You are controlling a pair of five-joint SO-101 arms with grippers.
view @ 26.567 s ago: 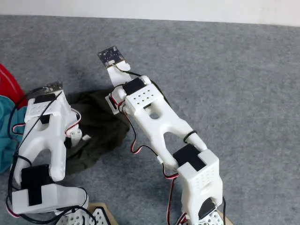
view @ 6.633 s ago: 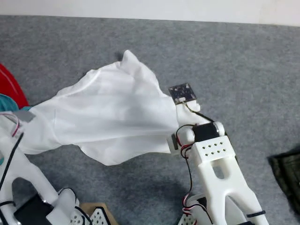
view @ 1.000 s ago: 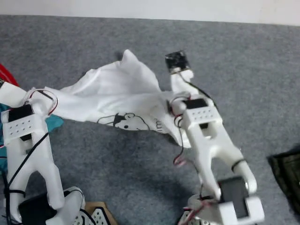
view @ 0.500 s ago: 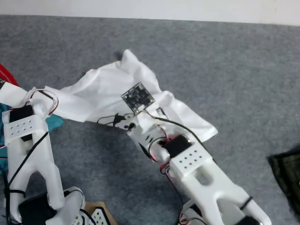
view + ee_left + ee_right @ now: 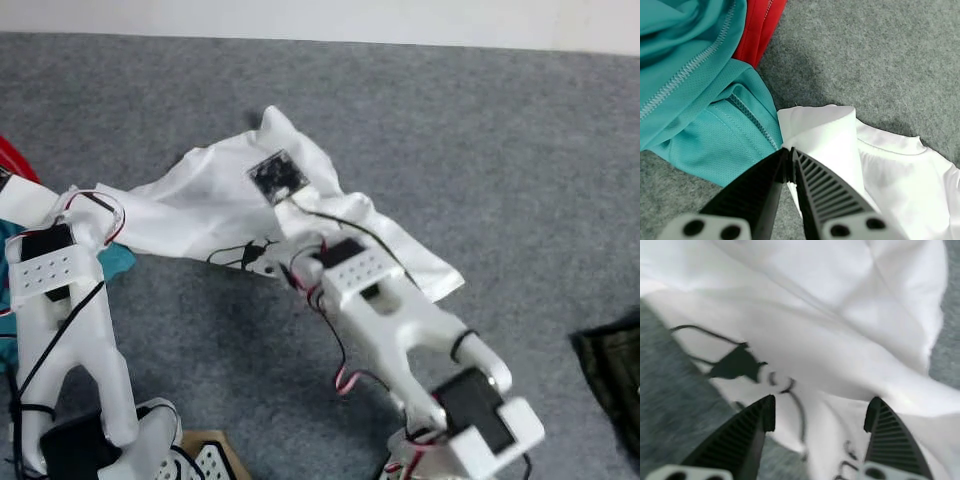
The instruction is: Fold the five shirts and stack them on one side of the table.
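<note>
Over the table's middle in the high view, your right arm (image 5: 380,295) has released the white shirt (image 5: 200,210) and swung back above its print. Left wrist: the left gripper (image 5: 789,156) stays pinched on the shirt's left edge, beside the teal shirt (image 5: 695,100). Right wrist: the right gripper (image 5: 820,407) hangs spread over the cloth, so you need a fresh hold before folding.

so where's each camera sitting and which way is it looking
High: fixed overhead, looking down on the left arm, right arm and white shirt.
Left wrist: along the shut left gripper pinching the shirt's edge, teal shirt beside.
Right wrist: down past the open right gripper onto the shirt's print.
All three share the white shirt.
</note>
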